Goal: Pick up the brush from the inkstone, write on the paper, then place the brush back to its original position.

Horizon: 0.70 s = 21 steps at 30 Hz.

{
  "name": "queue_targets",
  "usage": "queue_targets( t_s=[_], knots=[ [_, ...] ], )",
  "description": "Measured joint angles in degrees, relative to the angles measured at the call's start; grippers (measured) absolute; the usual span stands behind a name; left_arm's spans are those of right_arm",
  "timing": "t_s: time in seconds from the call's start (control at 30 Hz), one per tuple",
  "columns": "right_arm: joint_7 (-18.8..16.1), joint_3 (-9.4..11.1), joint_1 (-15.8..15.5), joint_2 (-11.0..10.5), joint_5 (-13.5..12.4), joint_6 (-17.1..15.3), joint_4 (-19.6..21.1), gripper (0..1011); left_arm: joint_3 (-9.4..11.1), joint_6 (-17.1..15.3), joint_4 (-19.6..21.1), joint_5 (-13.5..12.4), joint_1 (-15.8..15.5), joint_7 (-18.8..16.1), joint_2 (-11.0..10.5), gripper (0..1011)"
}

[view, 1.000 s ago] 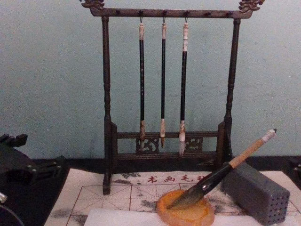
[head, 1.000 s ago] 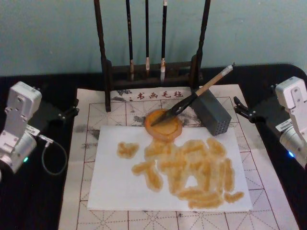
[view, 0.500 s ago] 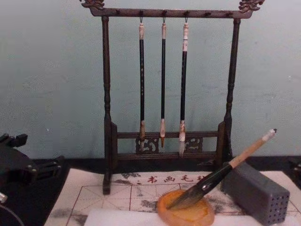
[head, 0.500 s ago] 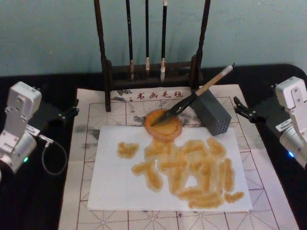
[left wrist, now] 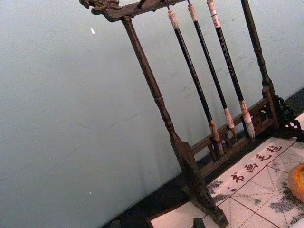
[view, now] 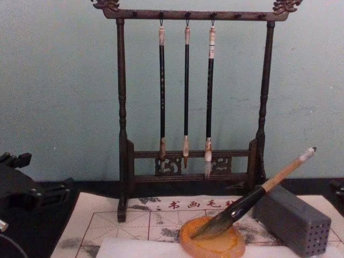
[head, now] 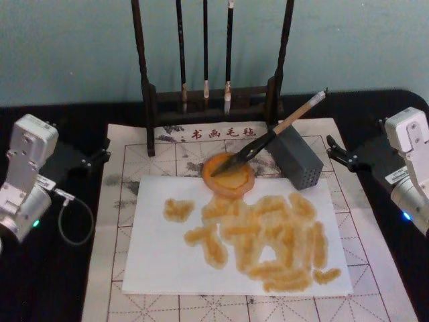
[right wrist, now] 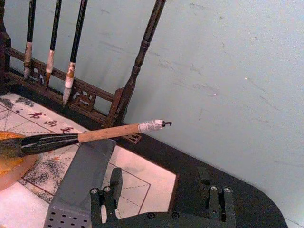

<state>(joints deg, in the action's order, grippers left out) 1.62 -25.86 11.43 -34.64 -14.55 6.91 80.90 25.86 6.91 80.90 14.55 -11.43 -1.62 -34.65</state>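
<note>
The brush (head: pixel 268 137) leans with its dark tuft in the round orange inkstone (head: pixel 228 176) and its tan handle propped on the grey block (head: pixel 296 158). From the chest the brush (view: pixel 252 196) slopes up to the right out of the inkstone (view: pixel 212 243). The white paper (head: pixel 161 258) lies in front of the dish and carries several amber strokes. My right gripper (right wrist: pixel 159 183) hangs open beside the block, right of the brush (right wrist: pixel 109 132), holding nothing. My left gripper (head: pixel 79 159) rests open at the mat's left edge, far from the brush.
A dark wooden rack (view: pixel 122 134) with three thin hanging brushes (view: pixel 186 97) stands behind the inkstone. The red-gridded mat (head: pixel 114 221) lies under the paper on a black table. A cable loop (head: pixel 74 225) sits by the left arm.
</note>
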Motion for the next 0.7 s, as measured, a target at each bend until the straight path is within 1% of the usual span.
queue_targets(
  t_s=[0.07,0.17,0.2,0.3,0.33,0.43,0.47,0.53,0.57,0.6,0.63,0.7],
  knots=[
    [0.00,0.00,0.00,0.00,0.00,0.00,0.00,1002,0.00,0.00,0.00,0.00,0.00,0.00,0.00,1001],
    [-0.47,0.63,-0.37,0.15,-0.18,0.04,0.09,1002,0.00,0.00,0.00,0.00,0.00,0.00,0.00,1001],
    [-0.97,1.17,-0.68,0.28,-0.76,0.05,0.29,1002,0.00,0.00,0.00,0.00,0.00,0.00,0.00,1001],
    [-1.98,1.93,-1.07,0.56,-2.00,0.02,0.54,1002,0.00,0.00,0.00,0.00,0.00,0.00,0.00,1001],
    [-2.77,2.45,-1.32,0.77,-3.05,-0.07,0.74,1002,0.00,0.00,0.00,0.00,0.00,0.00,0.00,1001],
    [-4.36,3.37,-1.68,1.22,-5.15,-0.48,0.99,1002,0.00,0.00,0.00,0.00,0.00,0.00,0.00,1001],
    [-5.66,3.99,-1.87,1.57,-6.87,-0.98,1.11,1002,0.00,0.00,0.00,0.00,0.00,0.00,0.00,1001],
    [-7.09,4.63,-2.00,2.01,-8.87,-1.76,1.24,1002,0.00,0.00,0.00,0.00,0.00,0.00,0.00,1001],
    [-8.35,5.28,-2.05,2.45,-10.72,-2.58,1.28,1002,0.00,0.00,0.00,0.00,0.00,0.00,0.00,1001],
    [-9.02,5.62,-2.06,2.74,-11.64,-3.09,1.29,1002,0.00,0.00,0.00,0.00,0.00,0.00,0.00,1001],
    [-10.32,6.26,-2.07,3.28,-13.59,-4.23,1.29,1002,0.00,0.00,0.00,0.00,0.00,0.00,0.00,1001],
    [-11.60,6.87,-1.94,3.96,-15.72,-5.60,1.14,1002,0.00,0.00,0.00,0.00,0.00,0.00,0.00,1001]
  ],
)
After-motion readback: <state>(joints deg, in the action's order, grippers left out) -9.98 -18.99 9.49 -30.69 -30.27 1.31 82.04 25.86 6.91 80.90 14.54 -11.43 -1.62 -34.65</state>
